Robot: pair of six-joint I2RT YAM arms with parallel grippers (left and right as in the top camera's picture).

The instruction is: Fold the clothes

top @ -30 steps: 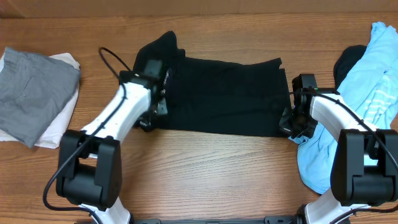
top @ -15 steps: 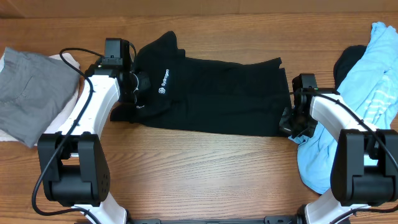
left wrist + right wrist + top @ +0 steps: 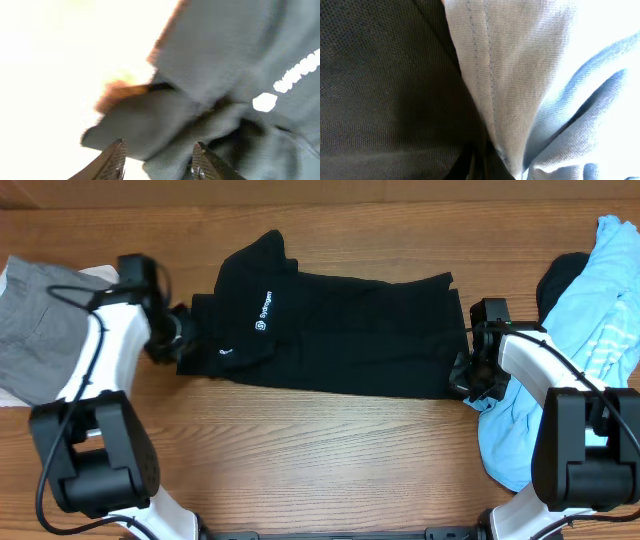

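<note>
Black shirt point(image 3: 350, 330) lies spread on the table point(image 3: 330, 460) overhead. The right gripper point(image 3: 468, 375) crouches at its right hem, touching the light blue shirt point(image 3: 590, 310), which could snag and drag along. The left gripper point(image 3: 178, 345) hangs just off the black shirt's left end. Left wrist: jaws parted, empty. Right wrist: jaws pinched on black cloth, blue alongside.

**Black shirt** point(image 3: 350, 330): a large short-sleeved garment lying flat at centre, folded into a long band running left to right. One sleeve projects at the upper left. Small white logo lettering point(image 3: 265, 310) faces up near the left end. The surface is lightly wrinkled.

**Light blue shirt** point(image 3: 600, 330): plain and crumpled in an unfolded heap at the far right. Its lower part lies against the black shirt's right end, where the two fabrics touch.
</note>
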